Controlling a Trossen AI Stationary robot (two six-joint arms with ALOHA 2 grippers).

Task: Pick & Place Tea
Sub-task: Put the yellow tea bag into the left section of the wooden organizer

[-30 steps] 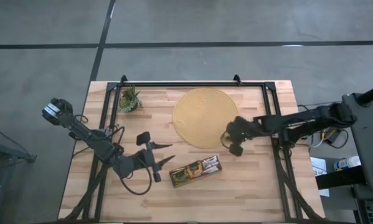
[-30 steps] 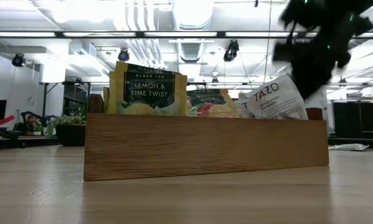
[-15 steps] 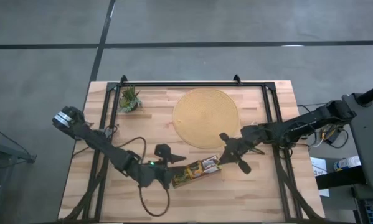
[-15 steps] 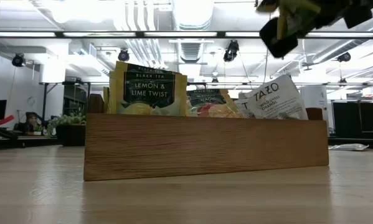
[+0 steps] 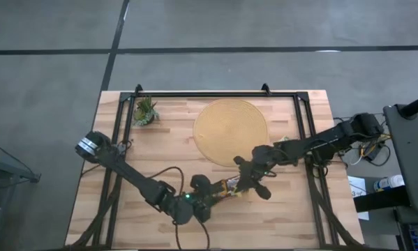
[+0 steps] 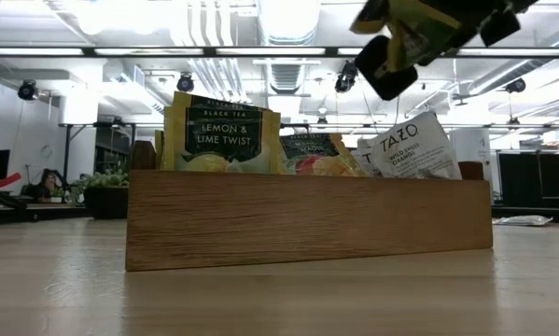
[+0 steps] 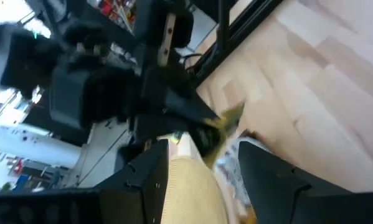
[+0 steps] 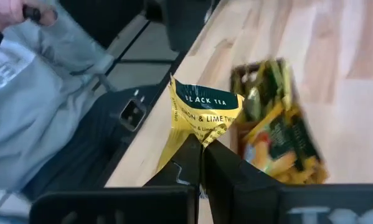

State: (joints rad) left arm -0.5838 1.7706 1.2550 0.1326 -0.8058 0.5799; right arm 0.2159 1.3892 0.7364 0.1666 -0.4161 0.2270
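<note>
A brown wooden tray (image 5: 221,192) stands near the table's front, with several tea sachets on edge in it (image 6: 223,135). Over the tray's right end, my right gripper (image 5: 245,180) is shut on a yellow sachet (image 8: 202,112); both also show at the top of the low view (image 6: 400,42). At the tray's left end my left gripper (image 5: 212,196) stands open, fingers (image 7: 155,180) pointing toward the right gripper, with nothing held. Behind the tray lies the round tan mat (image 5: 229,129). My right gripper pinches the yellow sachet by its lower corner (image 8: 202,140) between its two shut fingers. They come slanting down from the table's right side. The sachet sticks out past the fingertips, crumpled at the pinch, lifted clear above the tray.
A small green plant (image 5: 145,111) stands at the far left corner. A black frame (image 5: 215,94) runs along the table's far edge and sides. Beyond the table's edge in the right wrist view is a person's grey sleeve (image 8: 37,106).
My right gripper has moved from the mat's near edge toward the table's near-left, over the tray's right end, still shut on the sachet, and its wrist has turned. My left gripper has moved right to the tray's left end, sinking a little and rolling, still open.
</note>
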